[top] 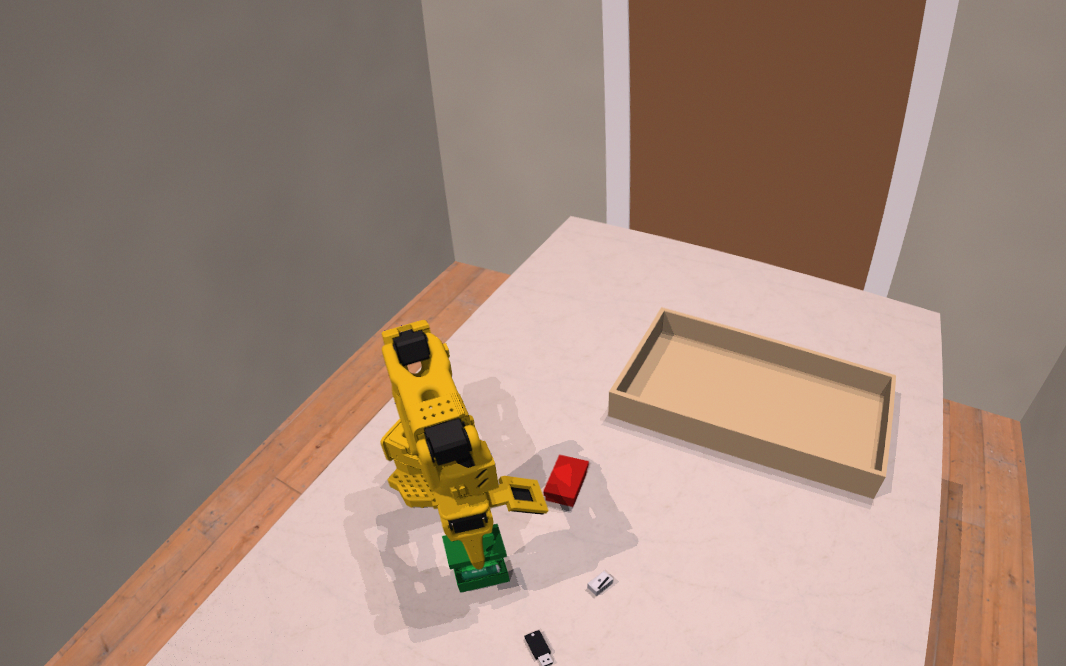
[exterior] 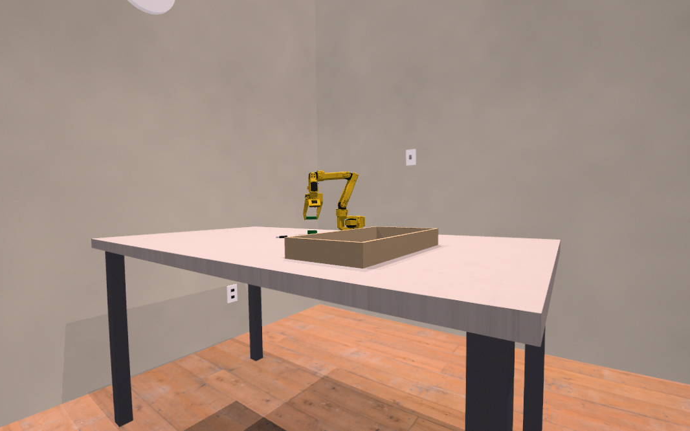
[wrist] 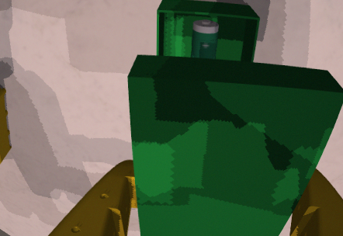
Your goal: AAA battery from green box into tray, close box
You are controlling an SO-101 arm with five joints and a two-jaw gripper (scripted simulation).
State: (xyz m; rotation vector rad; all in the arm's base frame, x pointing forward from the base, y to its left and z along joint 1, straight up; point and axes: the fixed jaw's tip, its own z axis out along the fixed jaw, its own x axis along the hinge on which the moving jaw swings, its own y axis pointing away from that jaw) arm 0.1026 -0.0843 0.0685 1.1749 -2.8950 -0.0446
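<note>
My gripper is shut on the green lid, with a finger on each side. It holds the lid above the table, clear of the green base. The base stands open side up on the table. The AAA battery, dark green with a pale end, lies inside it; the lid hides its near part in the wrist view. The tan tray stands apart from the base, and nothing shows inside it in the top view.
A red box lies near the arm, between the base and the tray. A small white object with a black mark lies to the right of the base. A black USB stick lies near the lower edge of the top view.
</note>
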